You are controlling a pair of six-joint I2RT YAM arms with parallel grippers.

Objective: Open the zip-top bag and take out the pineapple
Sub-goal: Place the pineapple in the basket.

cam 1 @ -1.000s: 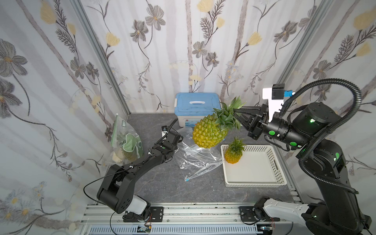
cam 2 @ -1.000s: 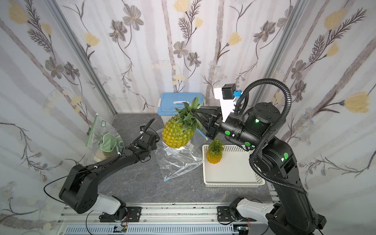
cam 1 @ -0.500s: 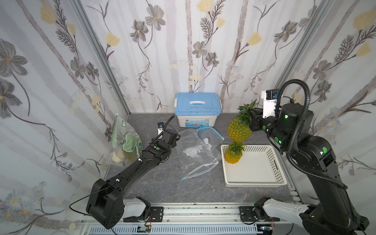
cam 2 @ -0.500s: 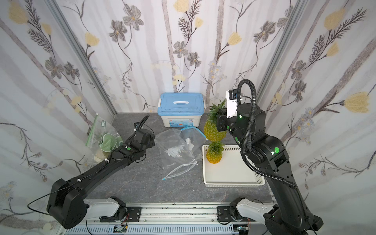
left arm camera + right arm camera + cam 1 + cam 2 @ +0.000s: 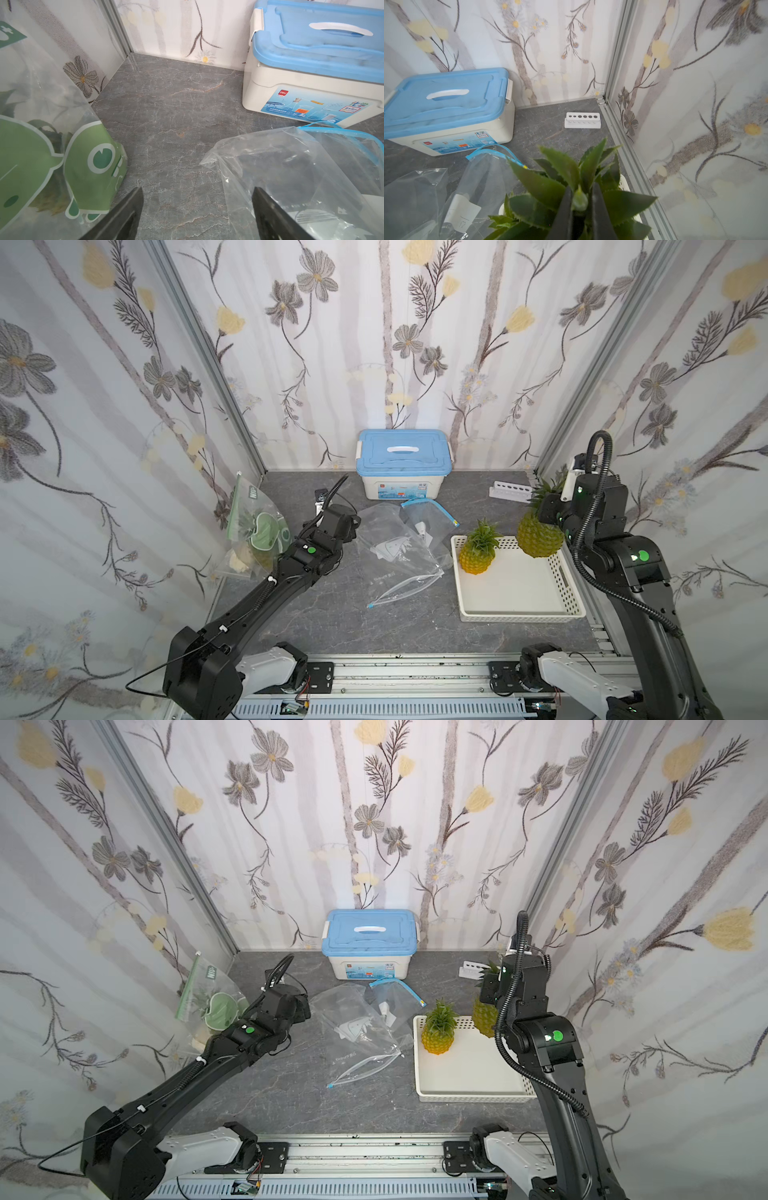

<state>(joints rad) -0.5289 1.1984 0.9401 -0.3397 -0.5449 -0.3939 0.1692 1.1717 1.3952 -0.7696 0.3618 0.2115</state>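
Note:
My right gripper (image 5: 580, 199) is shut on the green crown of the pineapple (image 5: 539, 537), which hangs over the far right corner of the white tray (image 5: 519, 610). In the top right view the yellow pineapple (image 5: 484, 1017) is partly hidden behind the right arm. The clear zip-top bag (image 5: 399, 547) with a blue zip strip lies slack on the table's middle, its mouth gaping toward the blue-lidded box. My left gripper (image 5: 198, 193) is open over bare table just left of the zip-top bag (image 5: 291, 176), with nothing between its fingers.
A smaller pineapple (image 5: 478, 551) stands in the tray's far-left corner. A green-printed bag (image 5: 257, 531) leans on the left wall. The blue-lidded box (image 5: 405, 464) sits at the back, and a white tube rack (image 5: 512, 490) lies at the back right.
My right arm has carried the pineapple from above the bag to the right, over the tray. My left gripper has opened, let go of the bag and pulled back left; the bag has slumped flat.

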